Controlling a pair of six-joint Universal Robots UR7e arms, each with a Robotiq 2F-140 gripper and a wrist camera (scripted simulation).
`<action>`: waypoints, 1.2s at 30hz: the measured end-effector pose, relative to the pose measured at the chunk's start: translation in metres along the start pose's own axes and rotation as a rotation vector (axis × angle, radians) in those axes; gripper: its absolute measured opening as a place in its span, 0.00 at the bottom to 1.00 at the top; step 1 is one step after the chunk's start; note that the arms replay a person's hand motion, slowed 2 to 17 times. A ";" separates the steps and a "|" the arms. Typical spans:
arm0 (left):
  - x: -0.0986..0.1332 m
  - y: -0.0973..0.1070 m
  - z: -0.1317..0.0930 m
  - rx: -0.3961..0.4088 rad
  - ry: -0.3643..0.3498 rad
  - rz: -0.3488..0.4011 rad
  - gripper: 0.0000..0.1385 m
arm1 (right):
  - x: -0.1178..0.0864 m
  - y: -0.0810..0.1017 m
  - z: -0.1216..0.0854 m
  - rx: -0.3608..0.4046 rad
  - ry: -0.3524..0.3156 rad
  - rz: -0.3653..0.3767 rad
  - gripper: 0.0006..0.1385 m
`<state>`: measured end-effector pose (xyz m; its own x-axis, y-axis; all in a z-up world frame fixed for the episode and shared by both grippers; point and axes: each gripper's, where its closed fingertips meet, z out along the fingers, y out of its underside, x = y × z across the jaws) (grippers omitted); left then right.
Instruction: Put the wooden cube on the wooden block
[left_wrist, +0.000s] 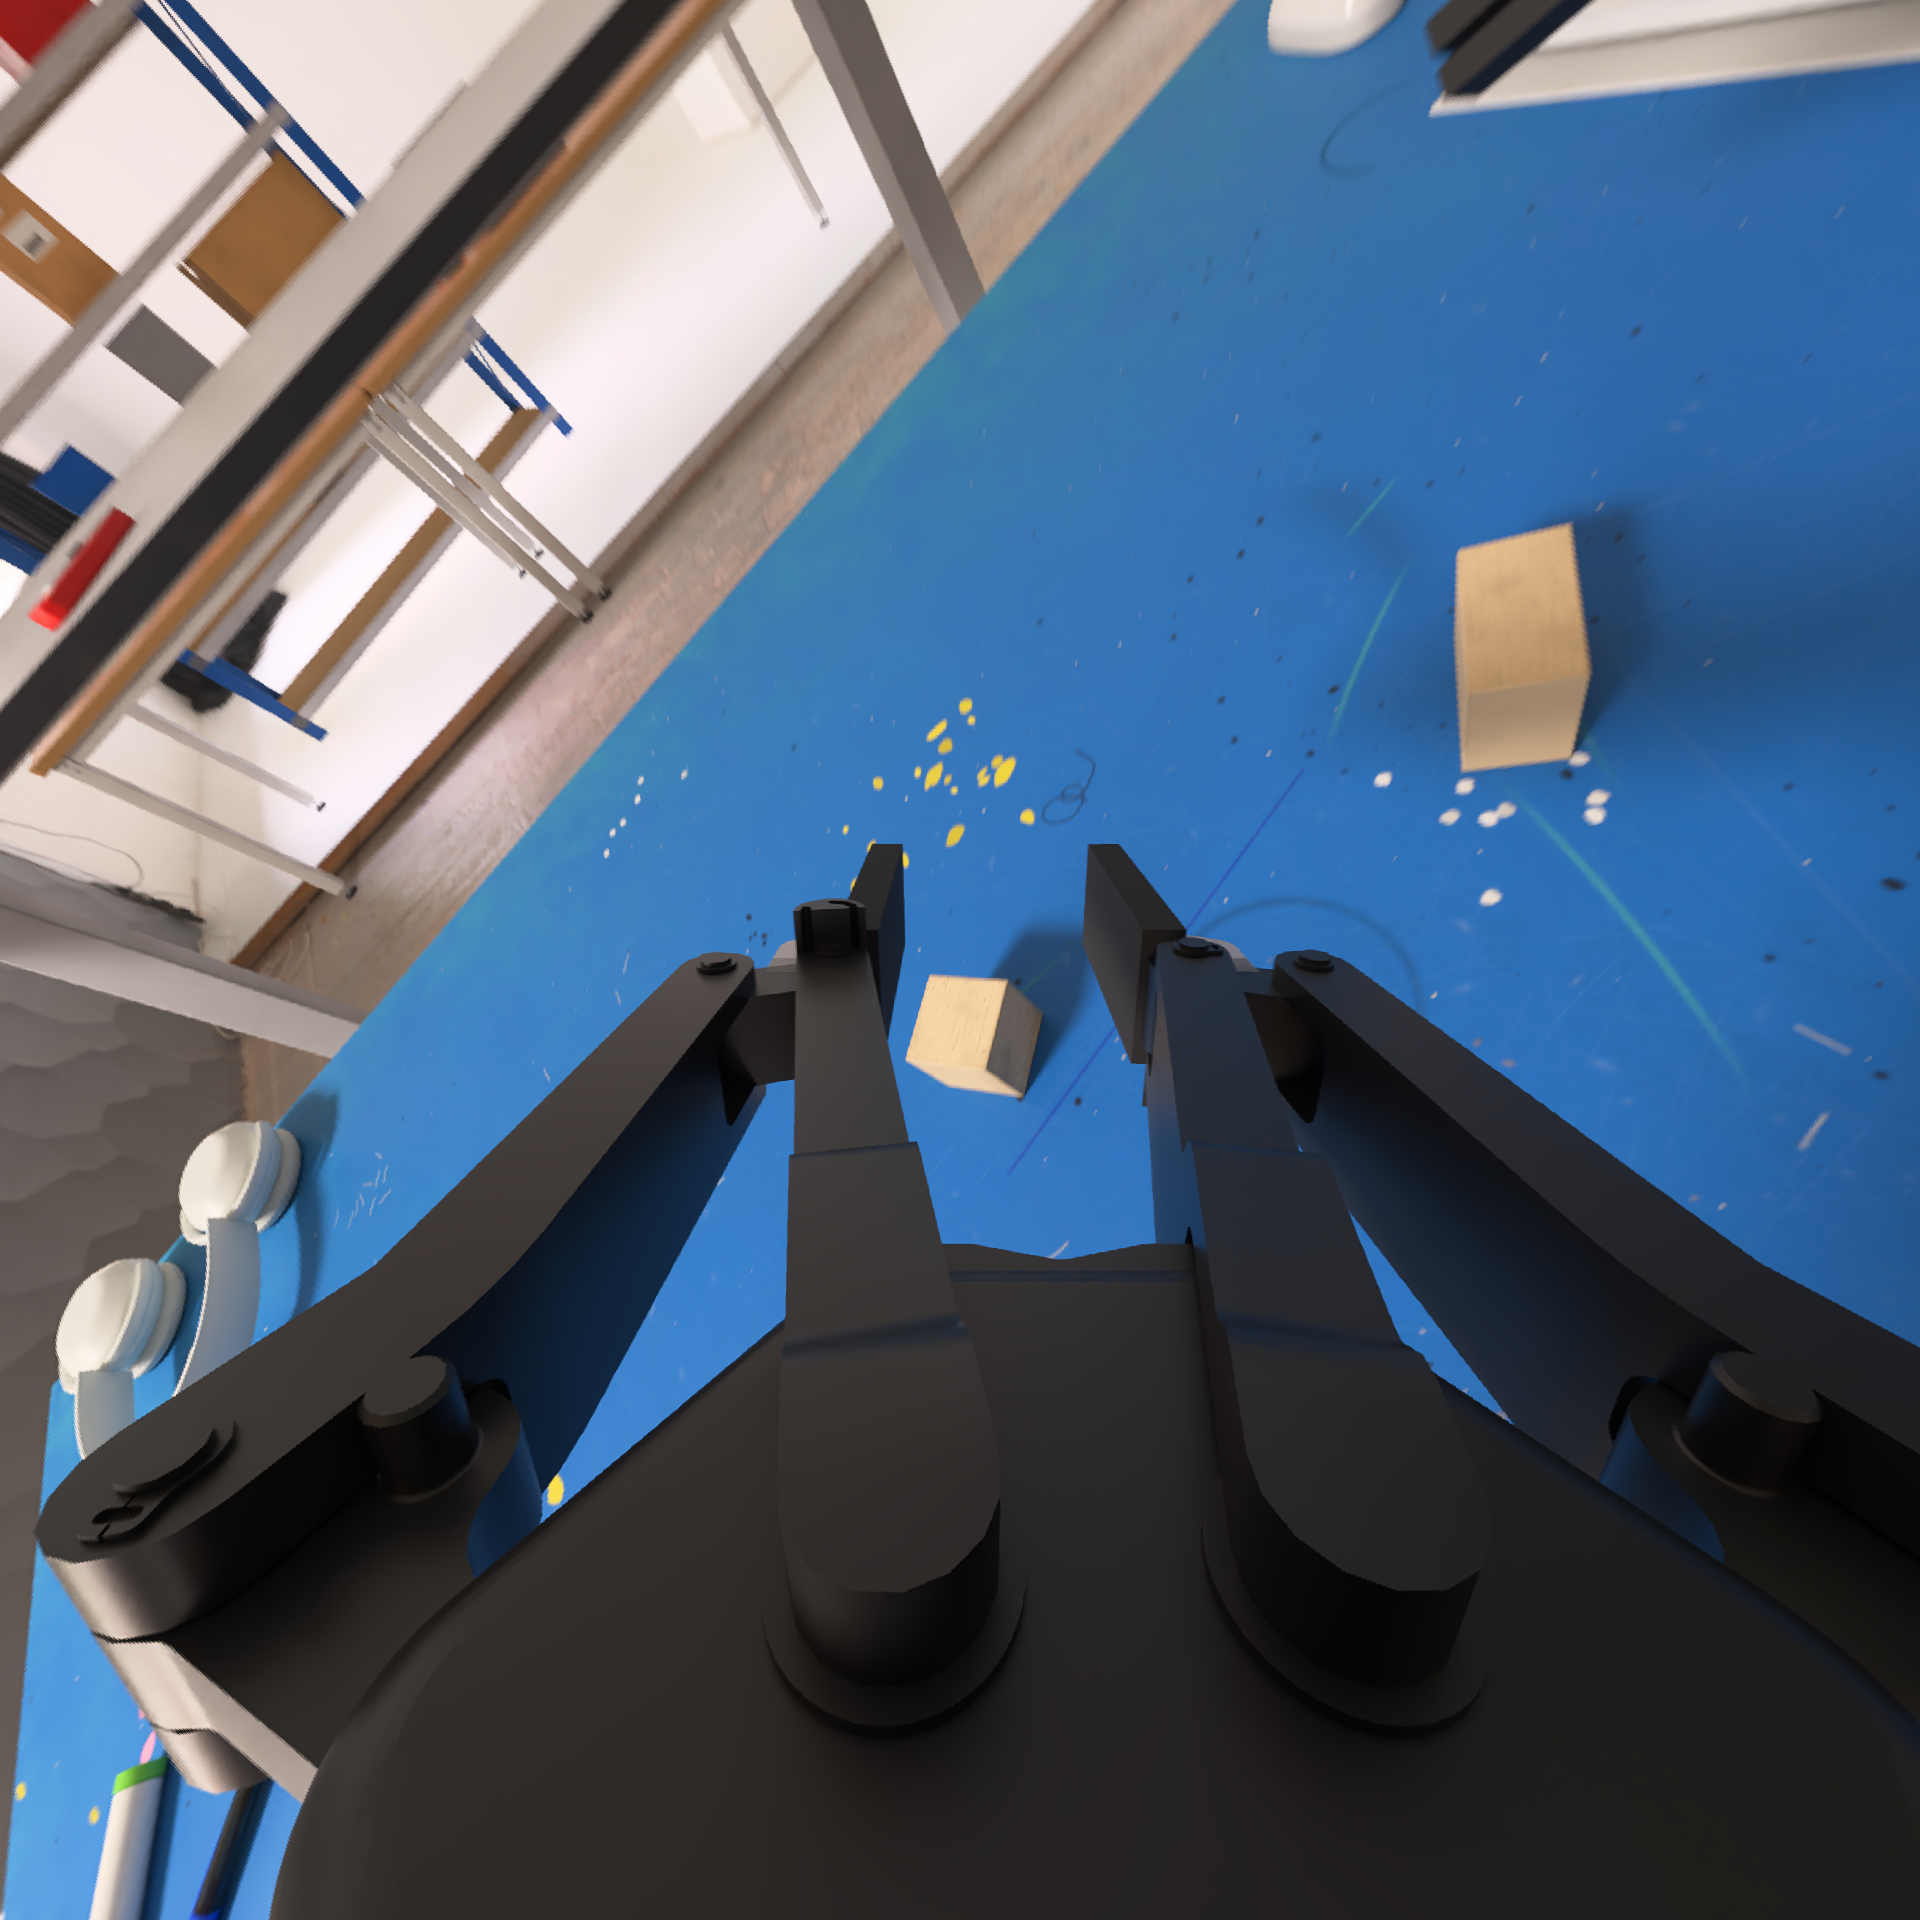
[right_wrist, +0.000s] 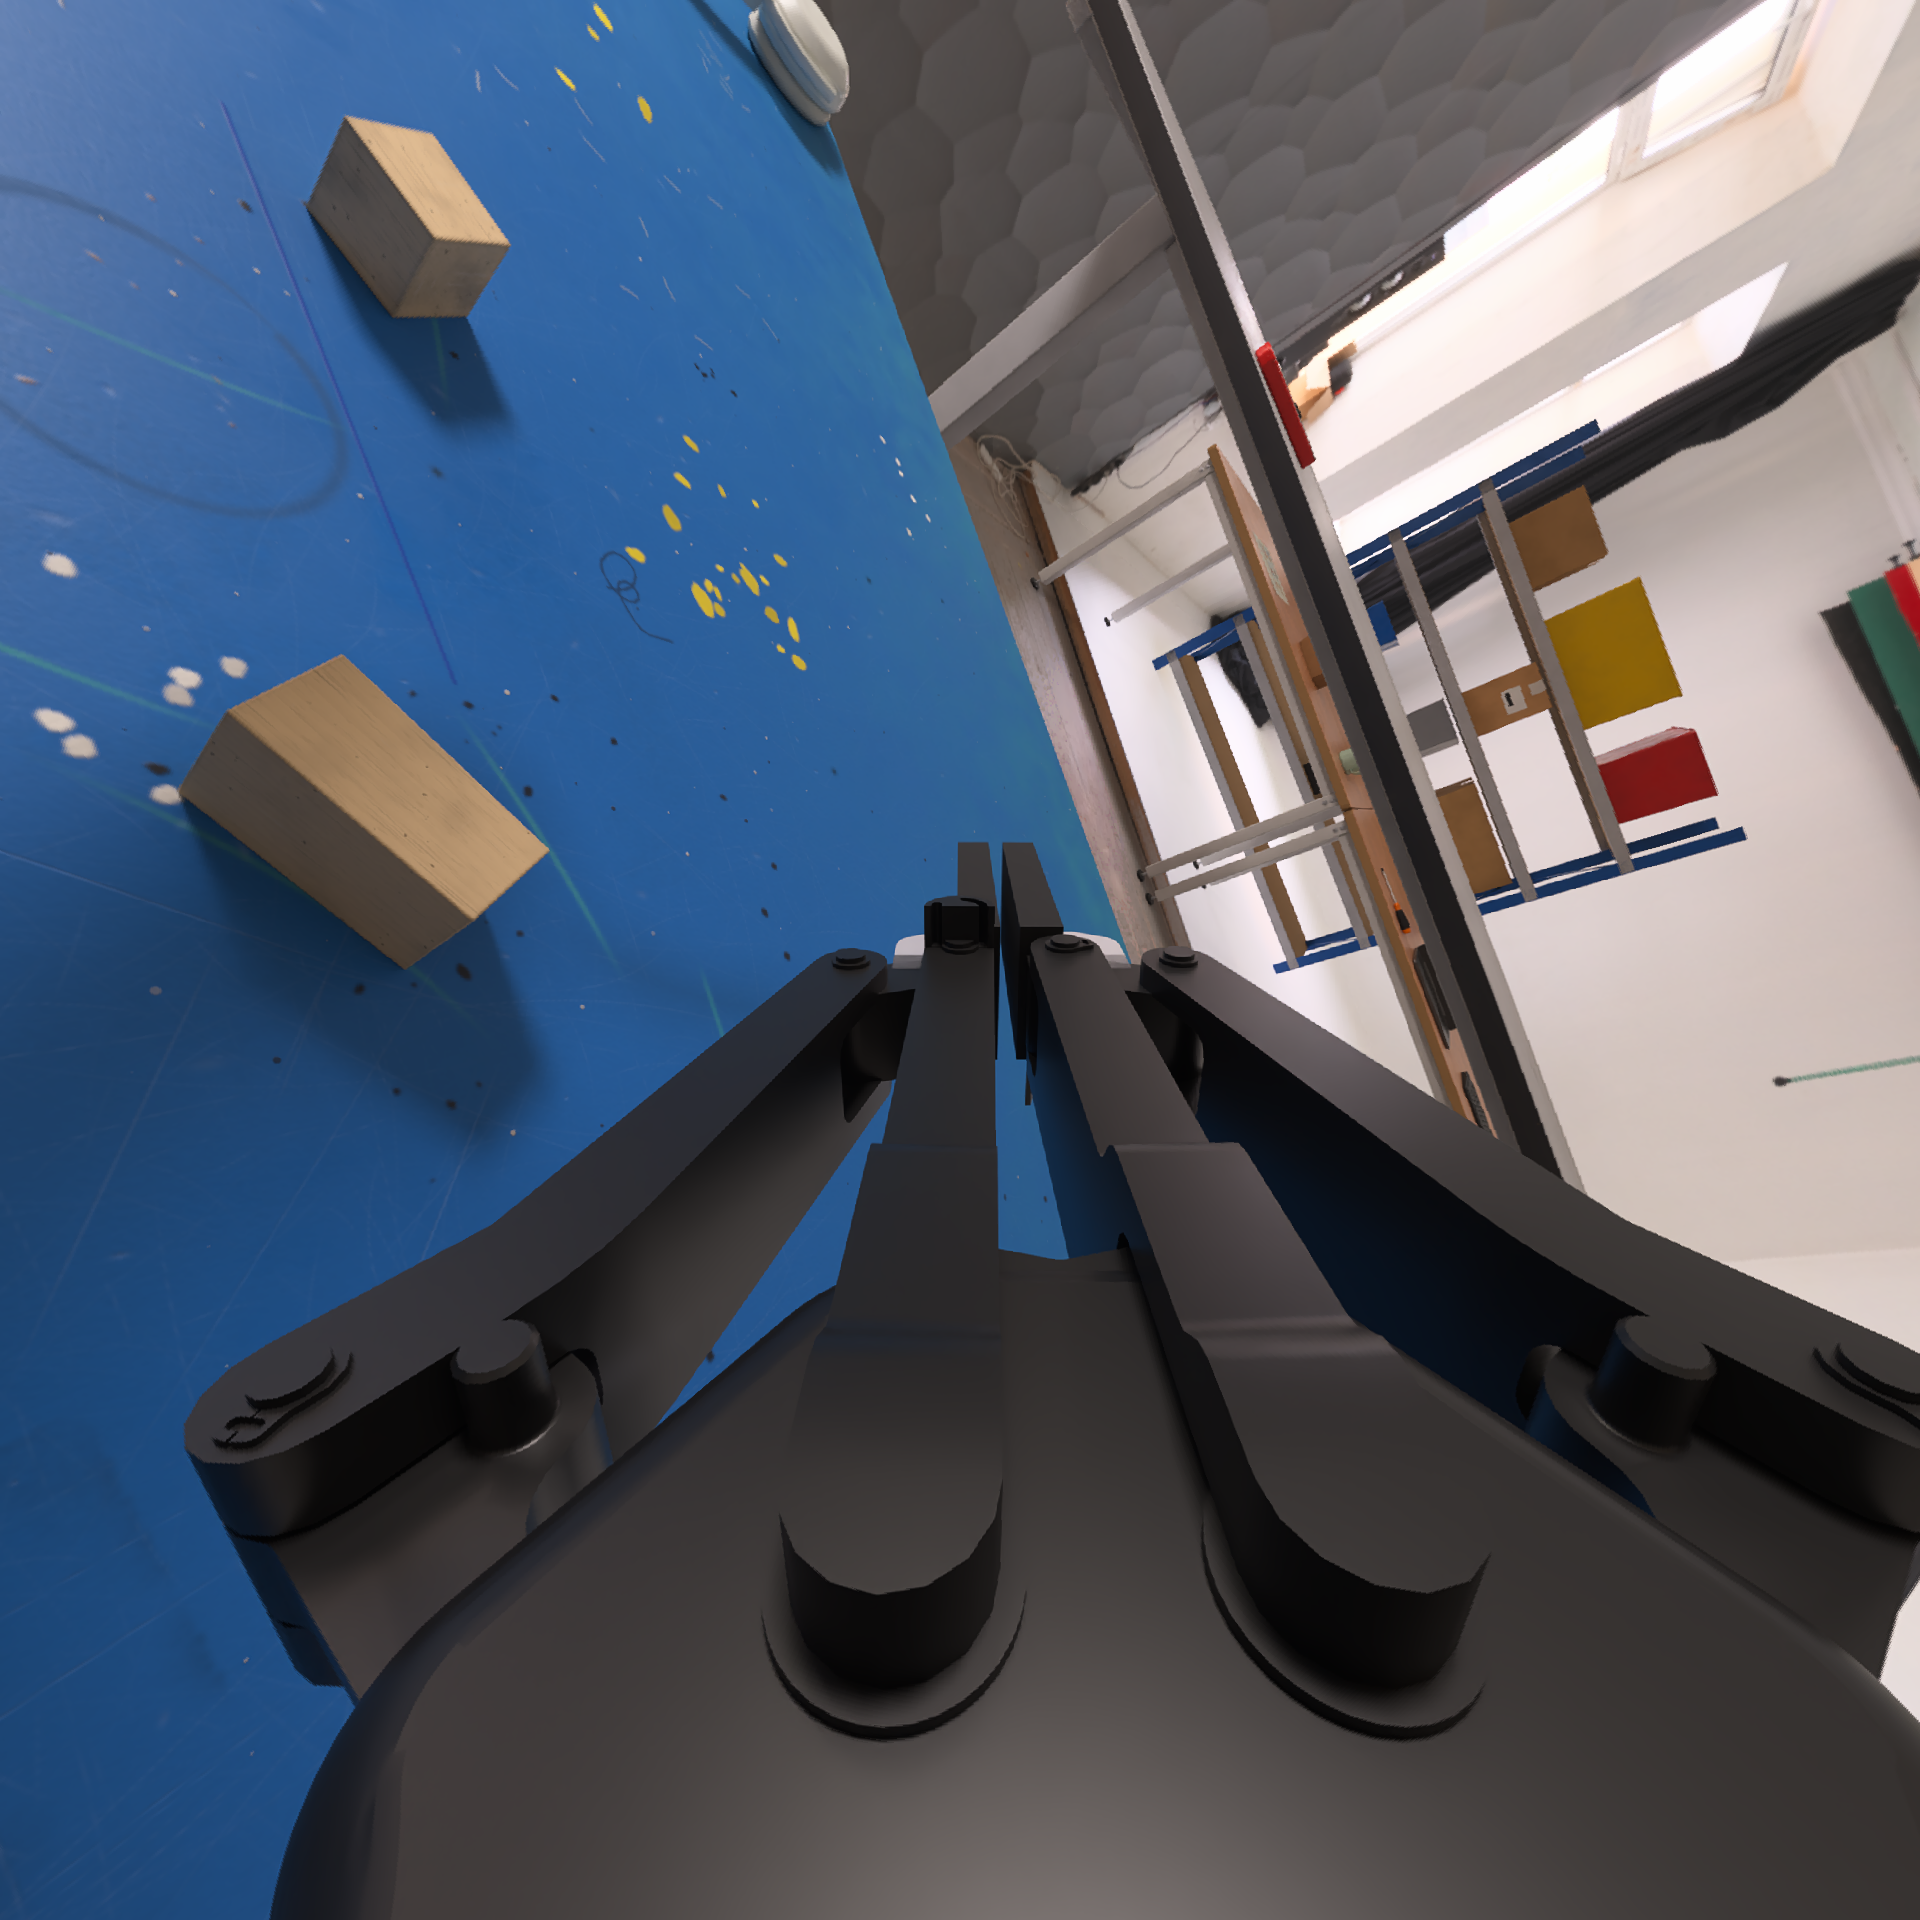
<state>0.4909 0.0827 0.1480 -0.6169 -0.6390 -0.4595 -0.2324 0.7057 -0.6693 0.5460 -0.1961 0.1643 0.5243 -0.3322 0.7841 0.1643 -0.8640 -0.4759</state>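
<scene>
Your blue, paint-flecked tabletop (left_wrist: 1351, 364) carried everything, and it was bare between the two wooden pieces apart from yellow and white specks. Beyond its edge stood metal shelving with coloured boxes (right_wrist: 1558, 707), well clear of the work. White rounded fittings (left_wrist: 223, 1174) sat at the table's border, also out of your path.

The pale rectangular wooden block (left_wrist: 1519, 649) lay flat on the table, well apart from the cube. It looked solid and stiff, with a broad level top face to receive a load.

The small pale wooden cube (left_wrist: 975, 1034) rested on the table, framed between your left gripper's (left_wrist: 992, 883) spread fingers, which held nothing. Whether they were down at its level was not clear. I judged the cube light, rigid and not fragile, its smooth faces perhaps slightly slippery. You would do best to pinch two opposite flat sides squarely, since it sat turned a little to the fingers.

Your right gripper (right_wrist: 997, 883) was closed and empty, beside the block.
</scene>
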 end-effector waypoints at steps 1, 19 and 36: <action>-0.003 0.005 0.003 -0.021 0.007 0.002 0.36 | 0.000 -0.001 0.000 0.004 -0.001 0.004 0.02; -0.005 0.069 0.062 -0.262 0.217 0.103 0.48 | -0.001 -0.012 -0.003 0.047 -0.001 0.039 0.03; -0.006 0.072 0.098 -0.315 0.276 0.119 0.51 | -0.004 -0.018 -0.008 0.049 0.001 0.010 0.02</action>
<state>0.5513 0.1072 0.0451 -0.8211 -0.4723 -0.3206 -0.3395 0.8555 -0.3909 0.5345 -0.1825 0.1725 0.5256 -0.3408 0.7795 0.1996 -0.8413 -0.5023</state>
